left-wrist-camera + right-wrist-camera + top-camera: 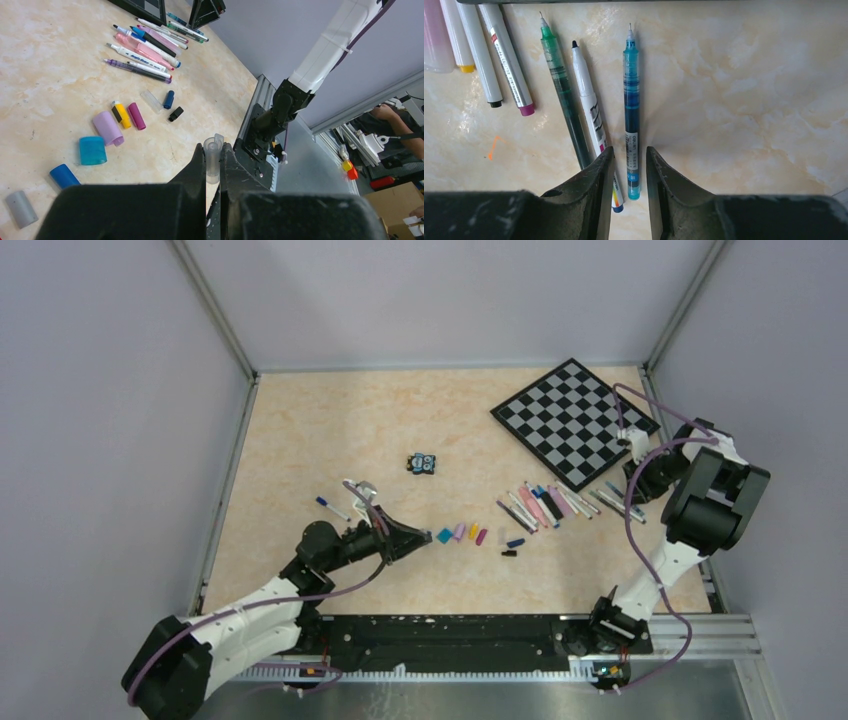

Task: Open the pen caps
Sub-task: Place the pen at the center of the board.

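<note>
Set-down step, prob. L gripper clenched on clear cap; R gripper parted astride uncapped teal pen, table right edge. Next: park cap.

Caps row lies betw. left pincer & pens, chessboard behind pens.

We can make out only one piece of wording with any confidence: small print along the clear barrel of the blue-ink pen, below its ink window, which looks like the brand "DELI". The white pen just beside it and the magenta-ended white marker carry lines of dark print. The blue-lettered white marker in the left wrist view bears writing too, but all of this is too small for us to read.
</note>
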### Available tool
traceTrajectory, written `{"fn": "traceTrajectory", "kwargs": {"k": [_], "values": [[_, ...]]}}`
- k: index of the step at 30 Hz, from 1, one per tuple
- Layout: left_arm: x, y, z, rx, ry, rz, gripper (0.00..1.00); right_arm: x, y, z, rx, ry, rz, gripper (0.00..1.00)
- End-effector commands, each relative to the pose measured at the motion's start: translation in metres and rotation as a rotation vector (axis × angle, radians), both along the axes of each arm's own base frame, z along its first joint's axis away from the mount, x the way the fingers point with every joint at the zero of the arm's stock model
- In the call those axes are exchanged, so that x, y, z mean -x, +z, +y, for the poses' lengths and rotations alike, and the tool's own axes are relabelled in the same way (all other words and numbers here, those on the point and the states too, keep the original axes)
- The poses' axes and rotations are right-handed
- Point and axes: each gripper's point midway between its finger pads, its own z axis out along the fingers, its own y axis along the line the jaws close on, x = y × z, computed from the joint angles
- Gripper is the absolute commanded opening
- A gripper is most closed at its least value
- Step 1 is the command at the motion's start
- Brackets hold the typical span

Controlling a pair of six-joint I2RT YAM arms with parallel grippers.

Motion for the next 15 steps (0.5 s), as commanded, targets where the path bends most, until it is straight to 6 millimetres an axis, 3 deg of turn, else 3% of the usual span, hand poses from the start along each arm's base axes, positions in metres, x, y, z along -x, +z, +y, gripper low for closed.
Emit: {"fn": "traceTrajectory", "kwargs": {"k": [1,10,15], "values": [[0.005,0.021,-0.001,0.049,-0.025,-0.056,0.00,-0.013,0.038,0.001,0.014,0.010,-0.096,0.29],[0.011,0.027,-0.006,0.055,-0.043,-0.049,0.00,-0.012,0.059,0.009,0.003,0.014,-0.145,0.30],[0.014,0.027,-0.016,0.041,-0.051,-0.048,0.00,-0.003,0.079,0.027,-0.042,0.026,-0.203,0.31]]}}
